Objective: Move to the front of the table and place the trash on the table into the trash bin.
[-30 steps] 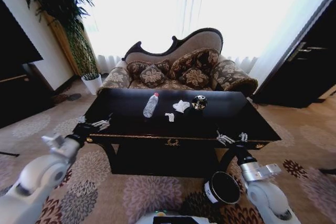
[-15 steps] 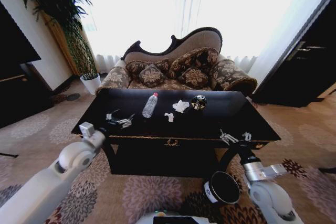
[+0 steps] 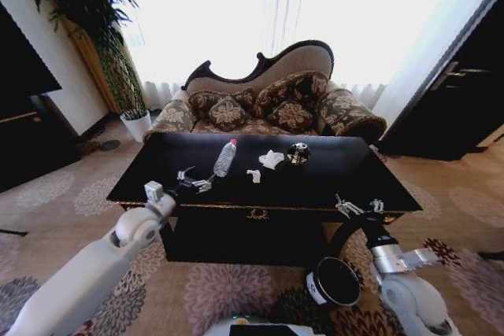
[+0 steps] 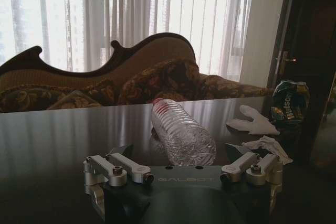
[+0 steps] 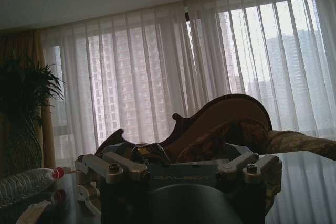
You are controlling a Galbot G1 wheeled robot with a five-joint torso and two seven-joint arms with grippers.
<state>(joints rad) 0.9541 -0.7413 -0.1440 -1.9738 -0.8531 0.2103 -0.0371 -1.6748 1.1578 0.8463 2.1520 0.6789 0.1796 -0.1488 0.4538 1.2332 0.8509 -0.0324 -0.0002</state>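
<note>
Table: bottle, tissue, scrap, can mid-top. Bin on carpet by front right leg. Left gripper over table near bottle, fingers spread, empty. Right gripper at front right edge, fingers spread.

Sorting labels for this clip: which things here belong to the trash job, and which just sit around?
Job: table, crumpled tissue, paper scrap, crushed can, trash bin, left tool open over the table.

Lying about: plastic bottle, sofa, potted plant.
</note>
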